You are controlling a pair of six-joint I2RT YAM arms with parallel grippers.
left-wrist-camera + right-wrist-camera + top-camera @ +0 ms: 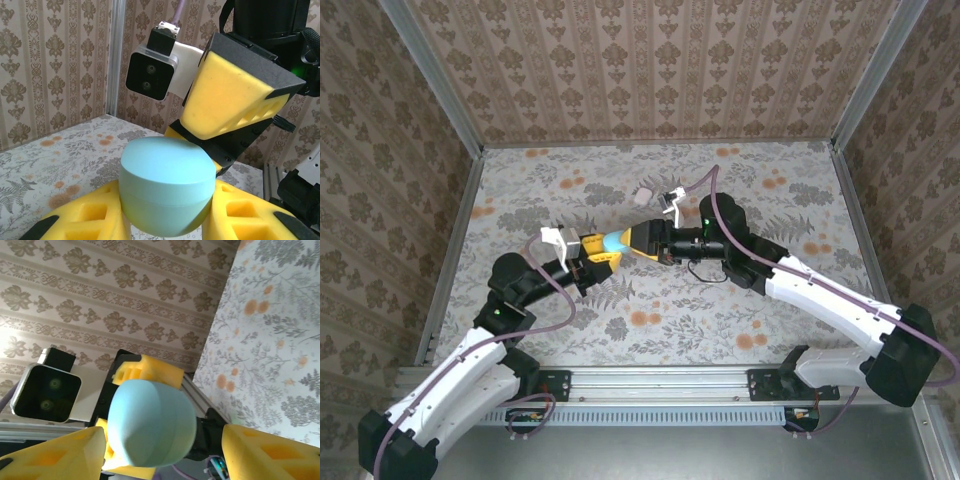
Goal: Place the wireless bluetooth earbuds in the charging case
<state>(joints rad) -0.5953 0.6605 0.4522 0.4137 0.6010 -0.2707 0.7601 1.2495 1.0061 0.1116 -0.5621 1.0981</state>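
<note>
Above the bench [740, 330] centre, left end effector [165, 220] clenched on teal charging case [167, 185], right end effector [162, 455] released, jaws straddling it.

Robot lab test cell dressed up as a home: damask-papered panels [650, 70] left, far and right, framed by aluminium posts [432, 75]; floral-covered surface [700, 310]; slotted aluminium rail [670, 385] at the near edge, left arm [460, 370] and right arm [830, 300] bolted on.
</note>
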